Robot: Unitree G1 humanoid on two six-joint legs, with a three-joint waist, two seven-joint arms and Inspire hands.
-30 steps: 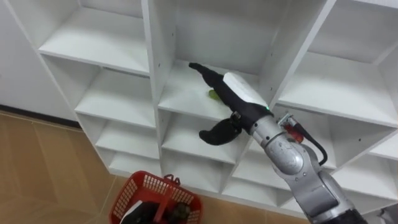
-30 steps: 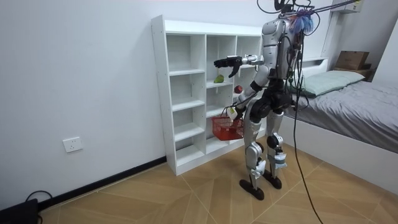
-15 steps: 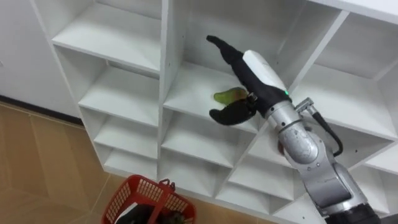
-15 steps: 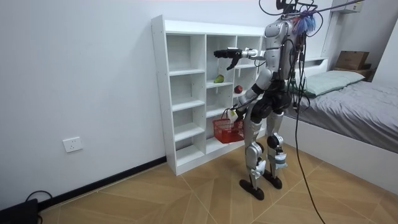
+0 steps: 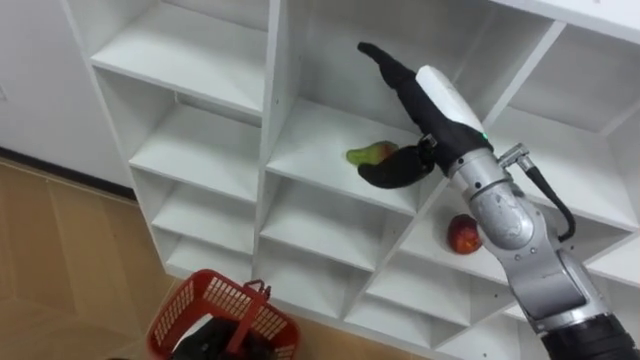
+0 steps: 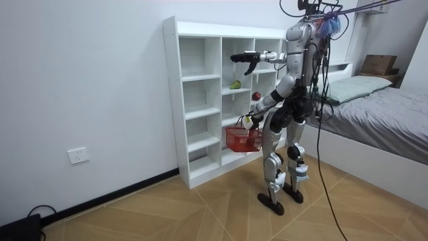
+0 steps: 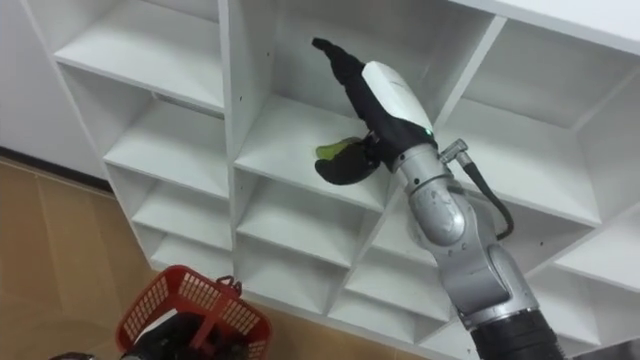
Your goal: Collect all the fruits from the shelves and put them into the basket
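Evidently early stage: right hand [image 5: 435, 110] spread, fingers straight, thumb apart, inside middle compartment of white wooden closet [image 5: 280, 100], just beside green pear-shaped fruit [image 5: 366, 154], not gripping. Round red apple [image 5: 462, 234] lay in lower right compartment, uncollected. Red plastic basket [image 5: 200, 295] hung at left hand [image 6: 249, 122], grip unclear

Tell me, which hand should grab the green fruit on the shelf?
The right hand: it is up in the shelf compartment, open, just beside the green fruit. The left hand is low, carrying the red basket.
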